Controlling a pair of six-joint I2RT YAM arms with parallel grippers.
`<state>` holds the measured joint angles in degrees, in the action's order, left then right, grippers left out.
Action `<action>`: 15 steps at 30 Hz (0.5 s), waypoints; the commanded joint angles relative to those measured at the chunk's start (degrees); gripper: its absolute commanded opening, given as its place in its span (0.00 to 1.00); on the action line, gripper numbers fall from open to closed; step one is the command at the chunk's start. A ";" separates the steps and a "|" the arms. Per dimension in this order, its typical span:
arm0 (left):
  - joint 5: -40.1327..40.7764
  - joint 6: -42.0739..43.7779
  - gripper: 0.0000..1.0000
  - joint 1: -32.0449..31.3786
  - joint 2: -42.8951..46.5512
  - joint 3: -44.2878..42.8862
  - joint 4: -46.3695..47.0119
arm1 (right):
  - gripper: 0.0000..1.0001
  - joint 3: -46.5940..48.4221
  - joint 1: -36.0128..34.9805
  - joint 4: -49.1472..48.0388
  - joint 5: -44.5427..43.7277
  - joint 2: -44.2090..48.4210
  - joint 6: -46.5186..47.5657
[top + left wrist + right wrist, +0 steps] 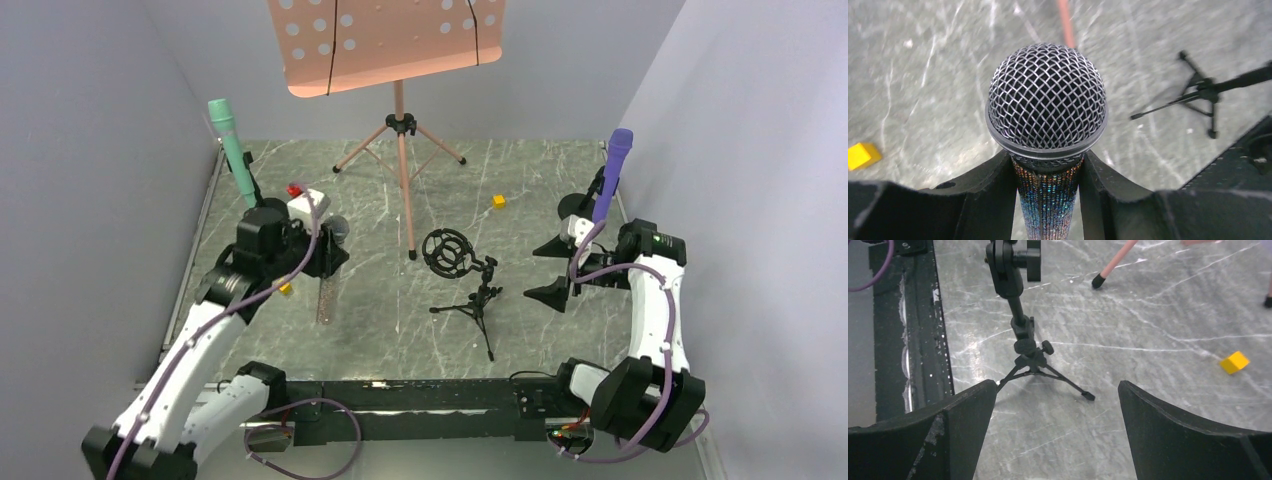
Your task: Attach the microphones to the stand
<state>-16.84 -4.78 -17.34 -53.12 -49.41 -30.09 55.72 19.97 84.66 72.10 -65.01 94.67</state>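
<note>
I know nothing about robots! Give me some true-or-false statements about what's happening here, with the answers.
1. The left jaws hold a glittery silver microphone. True.
2. The right jaws grip the purple microphone. False: they stand open and empty; that microphone stands upright beside the right arm.
3. The green microphone lies flat. False: it stands upright at the far left.
4. A small black tripod stands between the two arms. True.
</note>
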 commanded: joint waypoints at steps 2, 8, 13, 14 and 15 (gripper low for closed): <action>-8.33 -8.23 0.00 -3.22 11.62 0.96 11.54 | 0.99 6.49 0.29 0.34 2.56 3.20 -3.06; -9.78 -10.04 0.00 -12.19 13.55 -5.81 14.21 | 1.00 10.18 -1.40 1.02 3.13 3.62 -7.03; -9.71 -8.85 0.00 -19.64 8.73 -16.32 15.28 | 1.00 8.14 -2.88 1.00 3.94 3.59 -6.65; -9.78 -8.52 0.00 -20.85 7.17 -18.89 15.18 | 1.00 7.62 -3.06 0.99 4.12 3.63 -6.46; -9.87 -8.19 0.00 -22.21 5.65 -21.28 15.21 | 1.00 7.06 -3.31 0.99 4.25 3.60 -6.43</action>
<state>-25.12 -13.04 -35.70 -43.75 -61.78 -19.92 63.90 17.52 84.75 73.23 -61.91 88.01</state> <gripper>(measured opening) 0.461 0.993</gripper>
